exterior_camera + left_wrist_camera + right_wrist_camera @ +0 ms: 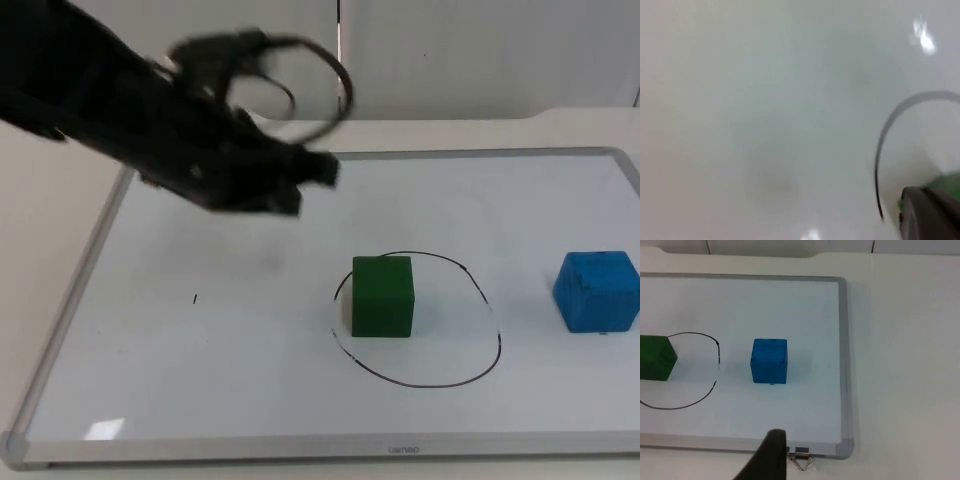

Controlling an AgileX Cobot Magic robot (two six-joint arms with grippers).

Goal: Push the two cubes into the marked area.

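A whiteboard (pixel 150 400) with a grey frame is laid flat on the white tabletop (pixel 40 240), and an oval outline, the marked area (pixel 440 382), is drawn on it in black.

The green cube (pixel 382 296) is found standing inside the marked area, close to its left edge, resting flat on the board. In the right wrist view the green cube (pixel 655 357) is seen within the outline as well.

The blue cube (pixel 597 291) is found outside the marked area, to its right and apart from the line, near the right edge of the whiteboard. In the right wrist view the blue cube (pixel 769 360) is seen just beside the outline, upright and untouched.

The left claw (pixel 305 180) is held above the board, up and to the left of the green cube and clear of it. Whether its fingers are apart or together cannot be told; nothing is seen in its hold. In the left wrist view part of the outline and a sliver of green are made out.

The right claw (pixel 771 452) is held beyond the near edge of the whiteboard, well apart from the blue cube; its opening cannot be told.
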